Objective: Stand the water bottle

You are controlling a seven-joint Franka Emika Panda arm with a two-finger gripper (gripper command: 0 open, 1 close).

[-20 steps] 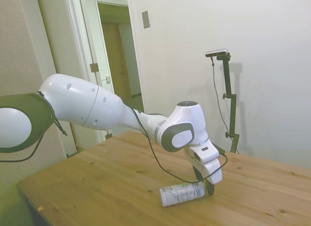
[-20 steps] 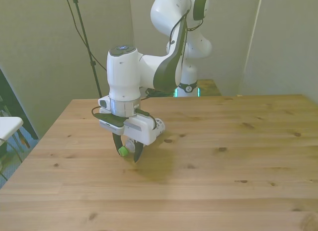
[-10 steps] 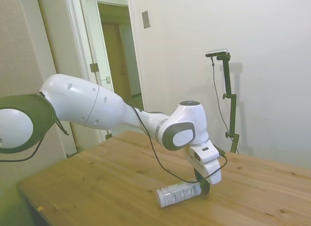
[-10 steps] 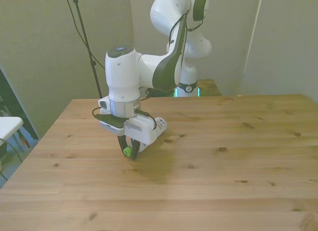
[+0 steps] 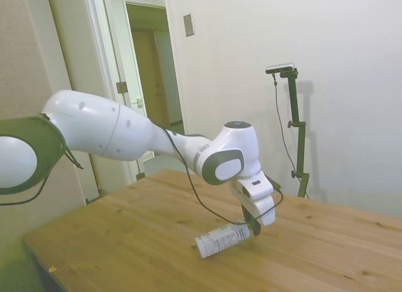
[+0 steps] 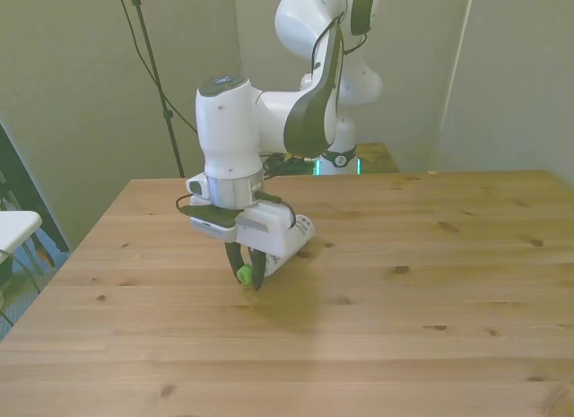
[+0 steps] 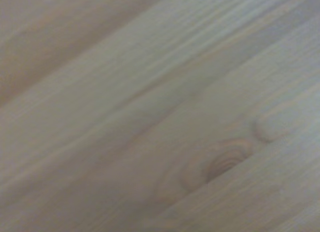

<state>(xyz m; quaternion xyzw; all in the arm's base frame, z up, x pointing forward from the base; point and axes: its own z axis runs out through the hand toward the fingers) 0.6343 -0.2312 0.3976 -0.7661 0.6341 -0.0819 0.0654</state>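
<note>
The water bottle (image 5: 220, 240) is a small clear bottle with a white printed label, and it slants, with the wooden table (image 5: 125, 242) around it. Its cap end is held higher than its base. My gripper (image 5: 253, 228) is shut on the bottle's neck, just behind the green cap (image 6: 243, 274). In the front view the gripper (image 6: 245, 275) points down at the table, and the bottle's labelled body (image 6: 291, 242) runs back under the hand. Whether the base touches the table is unclear. The wrist view shows only blurred wood grain (image 7: 160, 112).
The table's side edge (image 6: 81, 256) lies toward the front view's left of the gripper. A white object (image 6: 13, 229) stands beyond that edge. An open doorway (image 5: 151, 72) is behind the arm in the side view.
The gripper closed on the bottle's cap end and raised it. Bottle and hand shifted toward the front view's right, and the bottle now slants with its cap end up.
</note>
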